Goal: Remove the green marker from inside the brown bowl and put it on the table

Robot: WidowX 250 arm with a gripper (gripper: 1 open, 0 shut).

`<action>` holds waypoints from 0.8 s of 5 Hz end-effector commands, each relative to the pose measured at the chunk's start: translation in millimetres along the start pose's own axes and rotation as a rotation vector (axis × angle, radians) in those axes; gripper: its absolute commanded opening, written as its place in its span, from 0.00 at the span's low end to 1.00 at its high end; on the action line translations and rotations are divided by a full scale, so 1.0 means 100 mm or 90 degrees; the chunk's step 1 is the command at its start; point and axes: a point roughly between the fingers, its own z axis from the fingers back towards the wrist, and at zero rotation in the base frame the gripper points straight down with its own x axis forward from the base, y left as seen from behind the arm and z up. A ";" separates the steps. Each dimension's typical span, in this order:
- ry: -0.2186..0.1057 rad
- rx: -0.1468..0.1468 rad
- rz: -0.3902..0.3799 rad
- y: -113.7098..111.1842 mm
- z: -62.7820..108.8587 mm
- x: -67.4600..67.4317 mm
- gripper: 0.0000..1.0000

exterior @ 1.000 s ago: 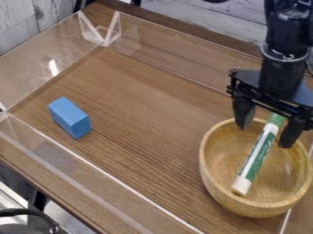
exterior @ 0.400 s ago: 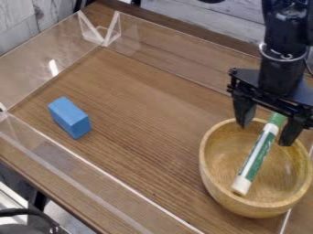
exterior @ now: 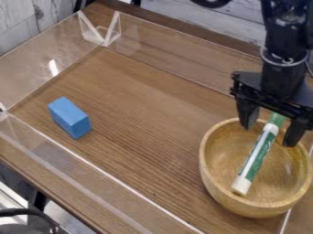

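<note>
wooden table (exterior: 146, 101): green marker (exterior: 254, 161) in brown bowl (exterior: 222, 186), below spread claw (exterior: 266, 126).

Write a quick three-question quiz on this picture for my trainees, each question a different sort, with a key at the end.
1. Multiple choice: What lies inside the brown bowl?
a) the blue block
b) the green marker
c) a spoon
2. True or false: The black gripper's fingers are closed around the blue block.
3. Fill in the blank: To finish the task, the green marker must be set down on the ____.

Key: 1. b; 2. false; 3. table
</note>
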 end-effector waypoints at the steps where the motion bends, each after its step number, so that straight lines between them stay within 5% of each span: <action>1: -0.029 -0.011 -0.002 -0.04 0.02 0.07 1.00; 3: -0.041 -0.016 0.000 -0.06 -0.13 0.10 1.00; 4: -0.043 -0.018 0.001 -0.07 -0.17 0.11 0.00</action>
